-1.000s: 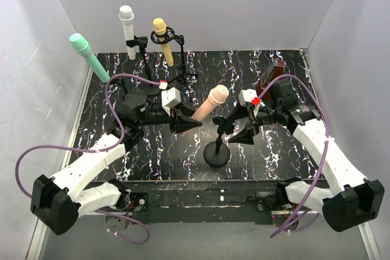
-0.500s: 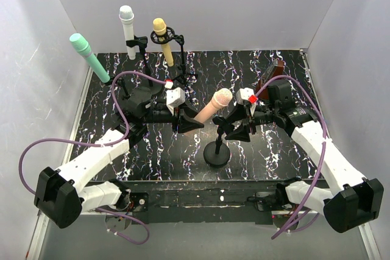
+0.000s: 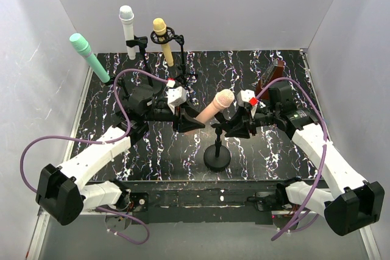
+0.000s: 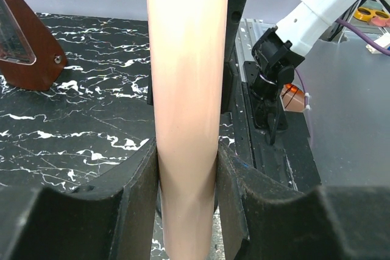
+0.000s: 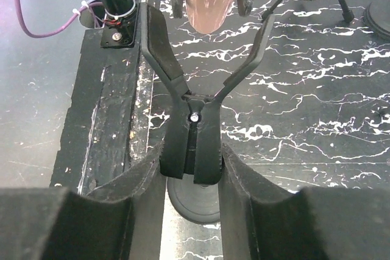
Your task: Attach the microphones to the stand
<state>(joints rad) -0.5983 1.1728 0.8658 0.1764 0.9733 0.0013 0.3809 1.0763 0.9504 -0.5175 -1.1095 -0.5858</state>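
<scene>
moved: right end effector [image 3: 235, 128] has narrowed onto the clip [image 5: 194, 144]
surface [image 3: 152, 150]: black, white-veined
stand [image 3: 217, 153]: upright, 6 o'clock of centre
peach-pink microphone [image 3: 213, 106]: tilted at centre, head toward 2 o'clock, near the clip
left end effector [image 3: 190, 121]: clamped round the microphone's handle
right end effector: pinching the clip's tail, prongs splayed

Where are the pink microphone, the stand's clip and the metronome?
pink microphone [image 4: 186, 120], left wrist view, on its handle.
clip [image 5: 194, 118], right wrist view, on its hinge.
metronome [image 4: 24, 50], left wrist view, its wooden side.
</scene>
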